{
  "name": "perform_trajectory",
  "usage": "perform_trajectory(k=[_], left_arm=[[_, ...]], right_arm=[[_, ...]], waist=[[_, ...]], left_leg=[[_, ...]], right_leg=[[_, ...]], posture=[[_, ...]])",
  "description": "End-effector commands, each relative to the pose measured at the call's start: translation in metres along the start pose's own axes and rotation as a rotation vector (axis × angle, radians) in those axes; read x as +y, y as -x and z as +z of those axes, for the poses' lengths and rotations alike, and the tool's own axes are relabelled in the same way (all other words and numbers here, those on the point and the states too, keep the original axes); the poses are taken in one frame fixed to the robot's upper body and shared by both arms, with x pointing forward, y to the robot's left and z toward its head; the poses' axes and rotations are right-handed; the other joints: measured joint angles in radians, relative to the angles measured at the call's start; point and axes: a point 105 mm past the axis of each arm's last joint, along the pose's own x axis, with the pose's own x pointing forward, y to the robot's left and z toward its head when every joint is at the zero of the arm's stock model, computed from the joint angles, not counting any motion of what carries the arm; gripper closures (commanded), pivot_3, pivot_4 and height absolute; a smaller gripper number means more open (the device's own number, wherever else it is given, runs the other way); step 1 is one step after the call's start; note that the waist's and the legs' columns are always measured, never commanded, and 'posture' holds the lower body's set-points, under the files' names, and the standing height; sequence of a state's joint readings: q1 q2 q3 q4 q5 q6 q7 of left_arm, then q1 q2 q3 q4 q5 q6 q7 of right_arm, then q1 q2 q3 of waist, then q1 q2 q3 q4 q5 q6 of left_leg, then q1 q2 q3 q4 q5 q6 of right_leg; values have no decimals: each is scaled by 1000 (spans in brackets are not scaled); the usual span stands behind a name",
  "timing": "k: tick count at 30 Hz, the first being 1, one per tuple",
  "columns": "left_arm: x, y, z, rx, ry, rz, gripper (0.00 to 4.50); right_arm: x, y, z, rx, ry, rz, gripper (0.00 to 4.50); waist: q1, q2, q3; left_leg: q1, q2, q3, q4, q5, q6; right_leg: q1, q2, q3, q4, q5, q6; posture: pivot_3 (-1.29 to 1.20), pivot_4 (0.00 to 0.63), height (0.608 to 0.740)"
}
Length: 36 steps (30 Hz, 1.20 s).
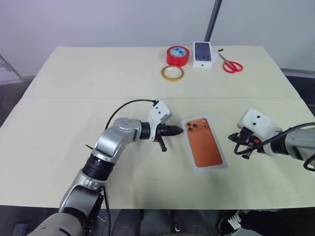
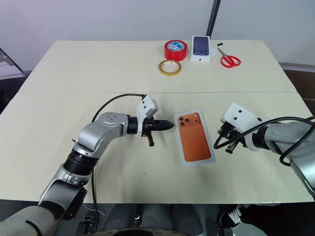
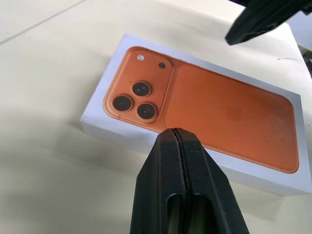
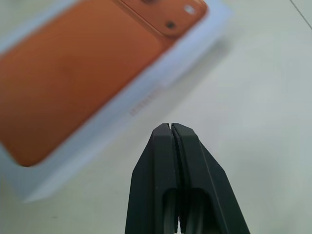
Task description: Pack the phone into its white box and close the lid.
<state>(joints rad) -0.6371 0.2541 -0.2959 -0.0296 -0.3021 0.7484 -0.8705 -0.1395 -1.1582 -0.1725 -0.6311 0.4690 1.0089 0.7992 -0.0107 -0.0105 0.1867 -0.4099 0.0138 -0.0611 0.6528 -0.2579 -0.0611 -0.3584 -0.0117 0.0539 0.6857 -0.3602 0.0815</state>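
Lid (image 1: 204, 143) sits printed face up at centre frame, apparently closing the box; packing looks complete. Left hand (image 1: 178, 130) and right hand (image 1: 235, 138) flank it, fingers together, empty.

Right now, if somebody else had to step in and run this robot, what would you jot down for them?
Left tool: shut, empty, just off the left side of the box, not touching it.
Right tool: shut, empty, off the box's right side.
The lid, orange phone picture facing up, sits on the white box mid-table; it looks fully seated and closed.
The phone is presumably inside; it cannot be seen.
Done: packing and closing, as far as the views tell.
Left: probably only pulling both arms away; maybe check that the lid sits flush.
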Motion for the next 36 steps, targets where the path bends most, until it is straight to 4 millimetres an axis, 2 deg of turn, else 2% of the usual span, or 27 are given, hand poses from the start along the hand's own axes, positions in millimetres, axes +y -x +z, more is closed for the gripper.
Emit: perform_trajectory(k=[1, 7, 15, 21, 24, 28, 30, 33, 36], left_arm=[[-4, -11, 17, -32, -71, -25, 4500], [-9, -36, 14, 20, -141, -60, 4500], [-12, -61, 6, 62, -144, -62, 4500], [-12, -65, 5, 48, -122, -43, 4500], [-8, -59, 8, 17, -118, -26, 4500], [-3, -39, 18, -32, -120, -14, 4500], [0, -21, 20, -41, -118, -22, 4500], [2, -2, 10, 21, -151, -37, 4500], [0, 2, -3, 87, -173, -56, 4500]], right_arm=[[20, 5, 19, -78, 64, 72, 4447], [40, -6, 9, -46, 37, 122, 4447], [32, -11, -22, 61, -28, 63, 4447], [38, -12, -38, 117, -25, 76, 4447], [38, -12, -34, 90, -20, 66, 4447], [29, -7, -6, -51, -51, 44, 4447], [17, -3, 8, -112, -74, 7, 4447], [-3, -2, 15, -115, -94, -63, 4447], [-15, -6, 10, -78, -106, -103, 4447]], waist=[[2, 0, 0], [2, 0, 0], [2, -1, -1], [17, -4, -2], [21, -5, -3], [18, -5, -3], [11, -5, -3], [3, -4, -2], [5, -3, -3]], left_leg=[[0, 0, 0, 0, 0, 0], [0, -1, 0, 1, 0, 0], [1, -1, 0, 1, 0, 0], [2, -2, -1, 2, 0, 0], [2, -2, -1, 3, 0, 0], [2, -1, -1, 3, 0, 0], [2, -1, -1, 3, 0, 0], [1, 0, -1, 2, 0, 0], [1, 0, -1, 1, 0, 0]], right_leg=[[0, 0, 0, 0, 0, 0], [1, 0, 0, 0, 0, 0], [2, 0, 0, 0, 0, 0], [4, 0, -1, -1, 0, 0], [4, 0, -1, -1, 0, 0], [4, 0, -1, 0, 0, 0], [3, 0, -1, 0, 0, 0], [2, 0, 0, 1, 0, 0], [2, 0, -1, 0, 0, 0]], posture=[[0, 150, 740], [0, 150, 740], [0, 150, 740], [0, 150, 740], [0, 150, 740], [0, 150, 740], [0, 150, 740], [0, 150, 740], [0, 150, 740]])
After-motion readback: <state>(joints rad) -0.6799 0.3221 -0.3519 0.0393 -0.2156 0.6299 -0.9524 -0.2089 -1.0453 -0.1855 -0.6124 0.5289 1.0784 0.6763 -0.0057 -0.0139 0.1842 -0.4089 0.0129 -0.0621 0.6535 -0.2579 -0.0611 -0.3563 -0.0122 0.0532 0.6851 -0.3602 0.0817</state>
